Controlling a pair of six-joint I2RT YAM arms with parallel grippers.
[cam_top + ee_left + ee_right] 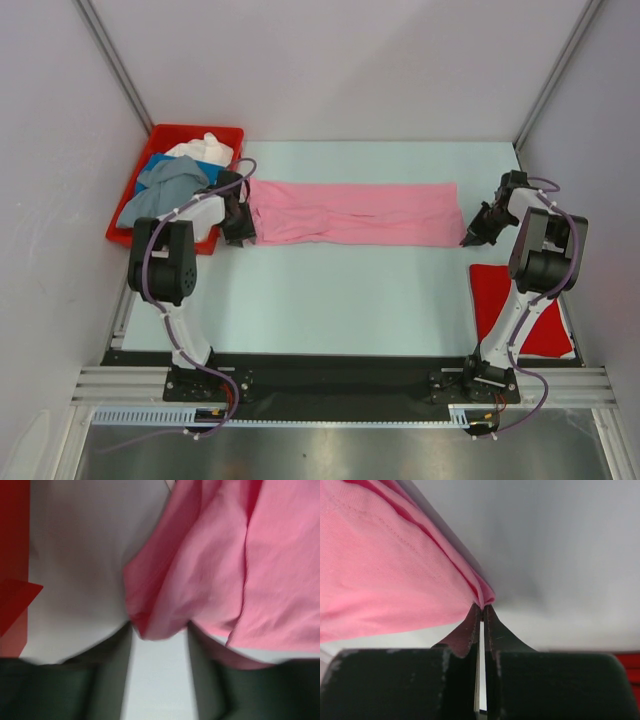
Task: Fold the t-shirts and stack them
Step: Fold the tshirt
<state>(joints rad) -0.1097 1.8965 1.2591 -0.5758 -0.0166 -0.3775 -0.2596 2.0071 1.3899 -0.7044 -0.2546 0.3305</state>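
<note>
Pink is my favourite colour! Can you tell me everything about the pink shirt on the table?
The pink shirt is soft, thin-looking cloth, light pink, with a line of stitching near one edge. It lies folded into a long flat strip across the pale table, with a few creases. The right gripper is closed with the shirt's right-end corner at its tips, seemingly pinching it. At the left end, the left gripper stands open, a bunched corner between its fingers.

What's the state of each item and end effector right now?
pink t-shirt: folded into a long strip, lying flat.
red t-shirt: folded, at the near right.
shirts in red bin: unfolded, heaped.
left end effector: open, straddling the strip's left corner.
right end effector: shut, pinching the right corner.
</note>
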